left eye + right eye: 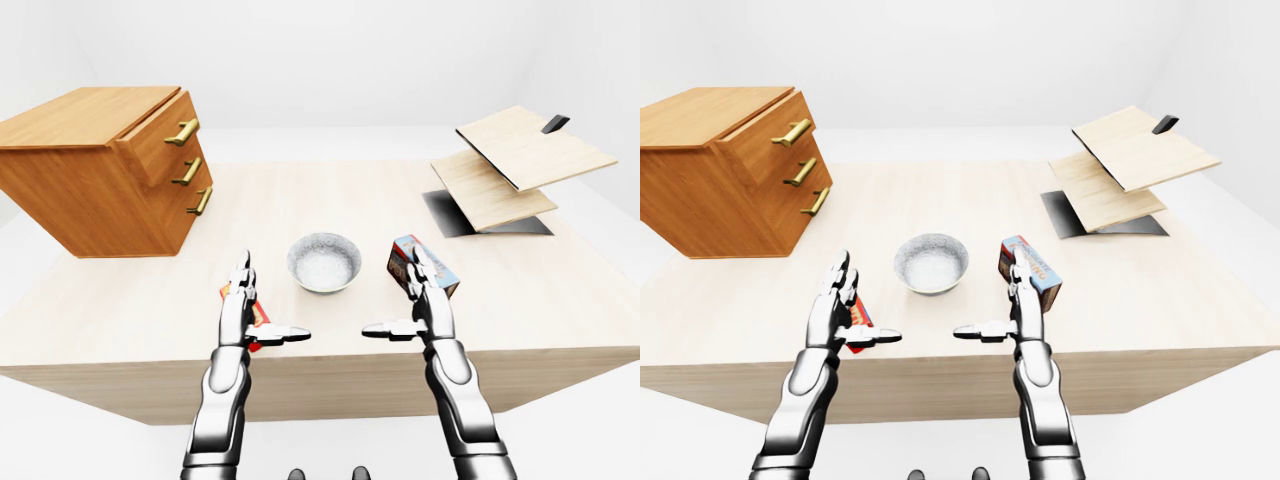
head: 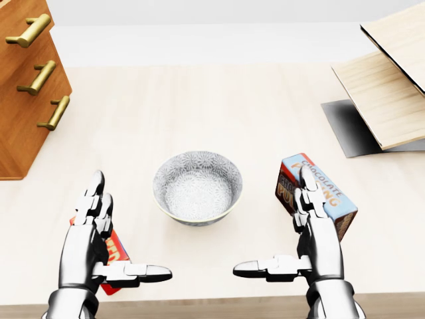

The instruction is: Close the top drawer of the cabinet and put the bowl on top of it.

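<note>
A wooden cabinet [image 1: 95, 170] with three brass-handled drawers stands at the table's left. Its top drawer [image 1: 160, 135] is pulled out a little past the two below. A grey patterned bowl [image 2: 197, 187] sits upright near the middle of the table, between my two hands. My left hand [image 2: 106, 249] is open to the bowl's left, fingers straight and thumb pointing inward. To the bowl's right my right hand [image 2: 299, 242] is open in the same pose. Neither hand touches the bowl.
A red packet [image 2: 114, 256] lies under my left hand. A chocolate box [image 2: 325, 193] lies just behind my right hand. Tilted wooden boards [image 1: 520, 160] over a dark plate [image 1: 450, 215] stand at the table's right. The table edge [image 1: 320, 365] runs just below my hands.
</note>
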Robot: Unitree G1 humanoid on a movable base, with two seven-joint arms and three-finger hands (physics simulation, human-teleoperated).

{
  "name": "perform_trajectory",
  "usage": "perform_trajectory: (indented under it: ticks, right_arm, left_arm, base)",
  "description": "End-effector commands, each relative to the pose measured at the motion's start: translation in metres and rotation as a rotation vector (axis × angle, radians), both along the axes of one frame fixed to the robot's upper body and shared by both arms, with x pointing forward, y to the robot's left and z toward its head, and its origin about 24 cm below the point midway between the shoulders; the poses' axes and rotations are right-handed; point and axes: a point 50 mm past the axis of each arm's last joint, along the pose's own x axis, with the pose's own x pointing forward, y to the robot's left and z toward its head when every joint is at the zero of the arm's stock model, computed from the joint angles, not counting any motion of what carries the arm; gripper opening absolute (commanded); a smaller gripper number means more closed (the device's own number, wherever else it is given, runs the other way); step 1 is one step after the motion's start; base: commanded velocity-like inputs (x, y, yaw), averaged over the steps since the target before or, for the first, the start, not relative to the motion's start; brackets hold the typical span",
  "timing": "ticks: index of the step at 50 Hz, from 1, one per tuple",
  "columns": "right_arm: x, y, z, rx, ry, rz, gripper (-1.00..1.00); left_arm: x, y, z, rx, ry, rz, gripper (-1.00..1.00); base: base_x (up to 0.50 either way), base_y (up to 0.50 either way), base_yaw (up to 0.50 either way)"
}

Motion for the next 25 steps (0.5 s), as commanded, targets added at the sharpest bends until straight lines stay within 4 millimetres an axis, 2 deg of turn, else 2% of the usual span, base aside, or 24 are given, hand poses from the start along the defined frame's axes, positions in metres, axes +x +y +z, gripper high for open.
perform_trajectory:
  ticks: [1, 10, 14, 18, 25]
  right_arm:
    - [-0.001, -0.007, 0.004, 0.004, 0.017, -0.046, 1.00]
    - [-0.012, -0.004, 0.016, 0.010, -0.032, -0.012, 1.00]
    - [-0.024, -0.005, 0.033, 0.030, -0.103, 0.004, 1.00]
    - [-0.044, -0.006, 0.054, 0.024, -0.188, 0.000, 1.00]
    - [-0.063, -0.007, 0.070, 0.037, -0.249, 0.000, 1.00]
  left_arm:
    - [0.003, 0.005, -0.003, -0.001, 0.016, -0.003, 1.00]
    - [-0.002, 0.006, 0.006, 0.011, -0.002, -0.011, 1.00]
    - [-0.015, 0.007, 0.022, 0.020, -0.048, -0.003, 1.00]
    - [-0.029, 0.009, 0.041, 0.027, -0.127, 0.000, 1.00]
    - [-0.041, 0.008, 0.055, 0.026, -0.182, -0.006, 1.00]
  base:
    - [0.00, 0.00, 0.00]
    - [0.00, 0.00, 0.00]
    - [0.00, 0.00, 0.00]
    - [0.00, 0.00, 0.00]
    - [0.03, 0.00, 0.00]
